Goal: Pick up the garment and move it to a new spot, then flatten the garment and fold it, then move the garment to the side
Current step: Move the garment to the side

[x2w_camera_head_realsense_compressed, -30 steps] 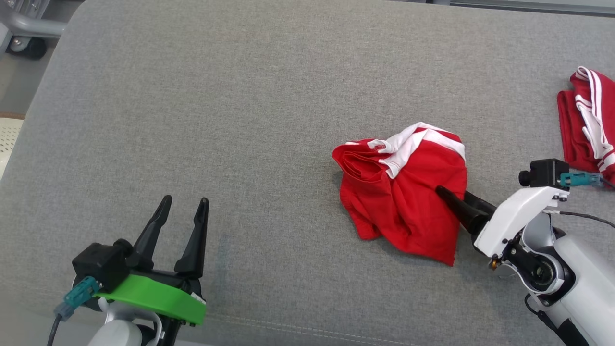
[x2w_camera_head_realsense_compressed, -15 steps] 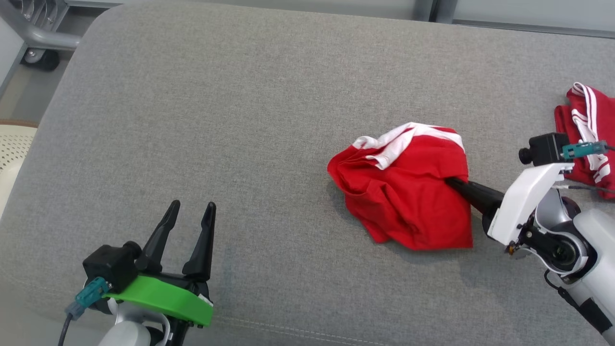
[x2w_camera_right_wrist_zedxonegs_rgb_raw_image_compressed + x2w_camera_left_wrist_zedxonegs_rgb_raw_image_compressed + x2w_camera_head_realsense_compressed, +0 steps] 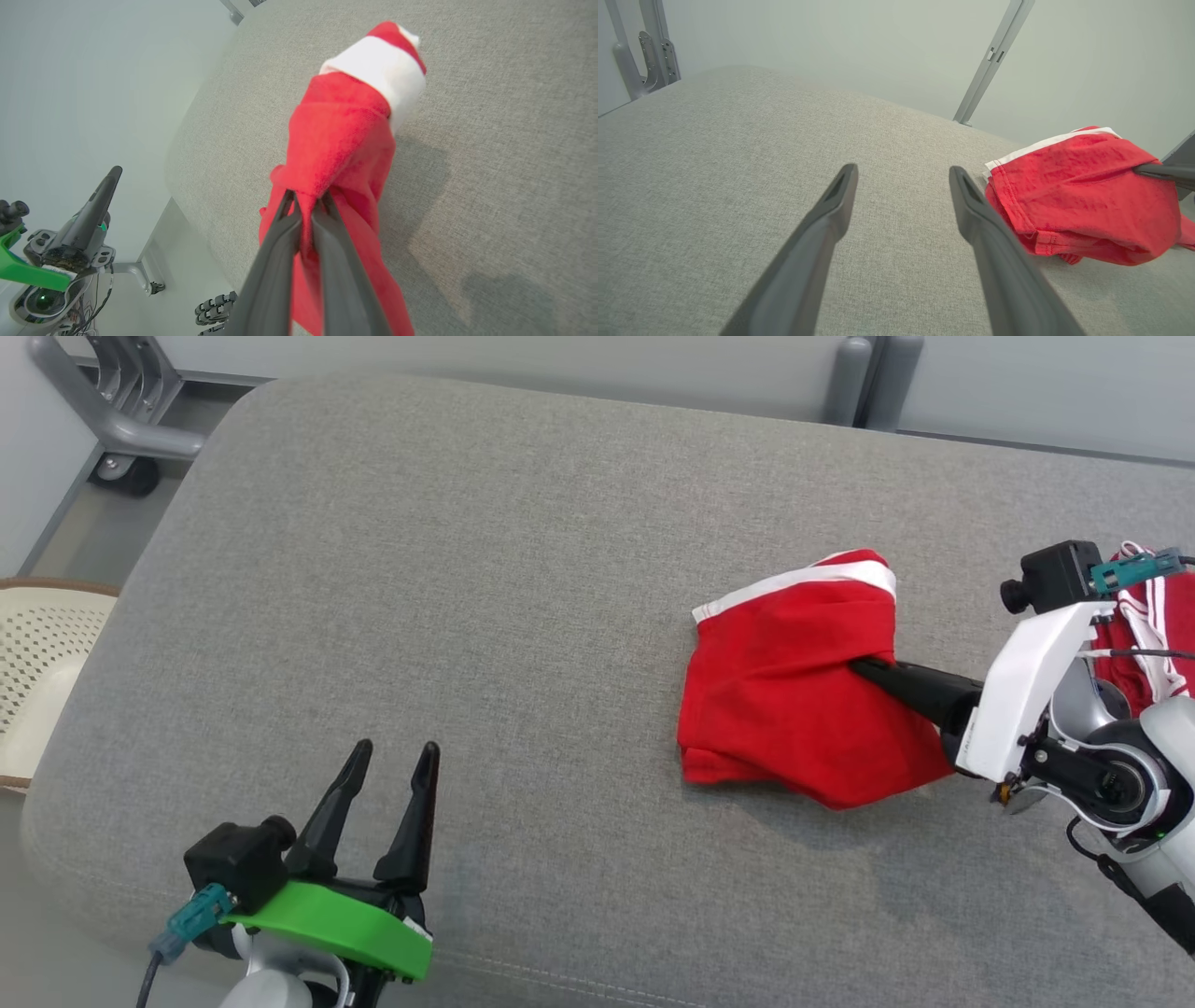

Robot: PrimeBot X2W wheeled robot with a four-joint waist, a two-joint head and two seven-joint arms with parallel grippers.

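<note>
At the right of the grey surface (image 3: pixel 467 569), my right tool (image 3: pixel 864 667) is clamped on the red garment (image 3: pixel 784 709), which hangs bunched from it. My left tool (image 3: pixel 397 756) sits near the front edge, fingers apart, well clear.

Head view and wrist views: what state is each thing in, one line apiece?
red garment: bunched, pinched at one fold, hanging lifted over the cushion.
right gripper: shut on the red garment.
left gripper: open, empty.
second garment: folded on the cushion, untouched.
</note>
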